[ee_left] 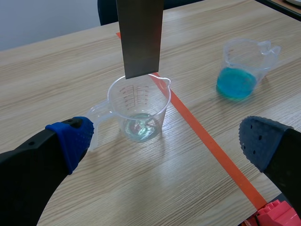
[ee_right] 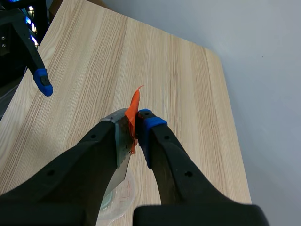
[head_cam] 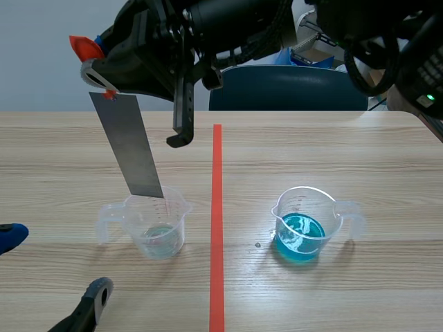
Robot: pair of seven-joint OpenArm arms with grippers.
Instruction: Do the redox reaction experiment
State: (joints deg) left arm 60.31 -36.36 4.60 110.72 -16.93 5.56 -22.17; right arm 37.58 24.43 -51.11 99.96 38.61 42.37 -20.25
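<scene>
Just at clear beaker (head_cam: 158, 229) rim — lower edge of metal strip (head_cam: 129, 146).

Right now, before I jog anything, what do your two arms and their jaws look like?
Both arms are black. The left gripper has thick black jaws tipped with blue dotted pads. The right gripper matches, with a blue pad; black cables loop over the right arm.

A wood-grain table (head_cam: 332, 138) meets a plain grey wall (head_cam: 41, 55), with seemingly a blue chair (head_cam: 287, 90) behind.
</scene>
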